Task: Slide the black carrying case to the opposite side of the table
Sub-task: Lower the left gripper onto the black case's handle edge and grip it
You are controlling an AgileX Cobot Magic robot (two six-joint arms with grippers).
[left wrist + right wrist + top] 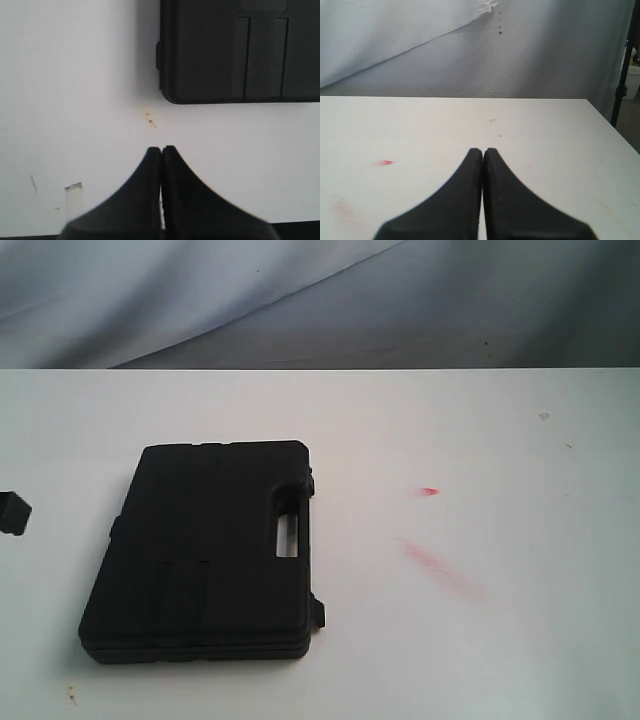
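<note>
Black carrying case (pixel 200 550): lies flat and shut on the counter (pixel 500 640), in the left half of the exterior view and nearer the front than the back.
Near room: a narrow strip of bare counter runs from the case's near edge to the bottom border of the exterior view. A few specks (pixel 70 695) lie just off the near left corner.
Left end effector (pixel 161 149): fingers pressed together with nothing between them, well above the counter. It is near one corner of the case (pixel 235 50) but not touching it, and the specks (pixel 150 121) sit in the gap.
Long axis: runs near to far, leaning slightly, so the short edges face front and back.
Facing: the handle cut-out (pixel 290 535) is on the right-hand long side, with latches (pixel 318 615) at both ends of that side.
Left room: a modest band of bare counter reaches the picture border.
Right room: wide open counter with two red smears (pixel 435 565), well apart from the case.
Right end effector (pixel 483 150): fingers closed against each other, holding nothing, above bare counter (pixel 420 130).
Far room: bare counter stretches from the case's far edge to the counter's far edge, where a grey backdrop cloth (pixel 300 300) rises.
</note>
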